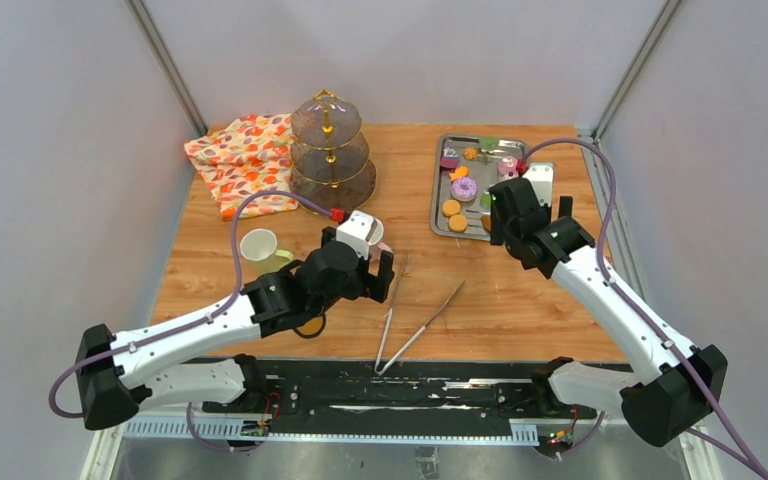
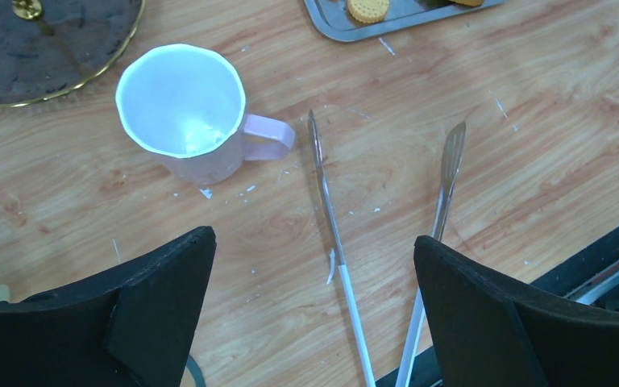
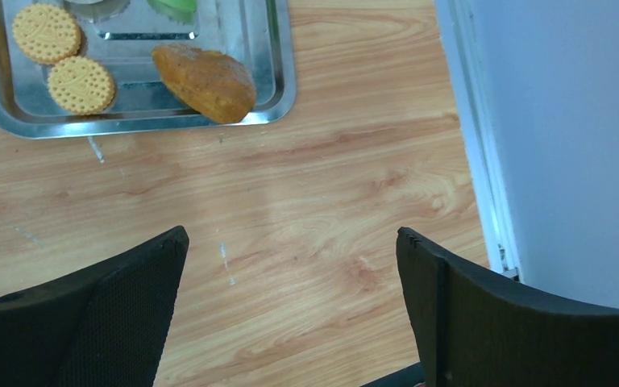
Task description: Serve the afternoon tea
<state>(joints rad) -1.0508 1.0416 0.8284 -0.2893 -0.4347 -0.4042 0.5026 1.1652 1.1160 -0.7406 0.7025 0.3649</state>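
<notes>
The pastries, among them the orange biscuits [image 3: 48,32] and the purple doughnut [image 1: 464,188], lie together on the steel tray [image 3: 238,32] at the far right, within reach of the right arm; the three-tier stand [image 1: 331,150] stands upright at the far left beside a patterned cloth [image 1: 245,160], and I see nothing on its tiers, so I judge that the serving is not yet begun. The pink mug [image 2: 185,121] and the yellow-green mug [image 1: 260,247] stand upright on the left arm's side, near the stand; the metal tongs [image 2: 330,218] lie spread in a V on the table between the two arms, probably so that either arm can take them.

The left gripper [image 2: 313,242] hangs above the table with its jaws fully apart, between the pink mug and the tongs; it holds nothing and touches nothing. The right gripper [image 3: 290,238] is also wide apart and empty; it hovers over bare wood just beside the near corner of the tray.
</notes>
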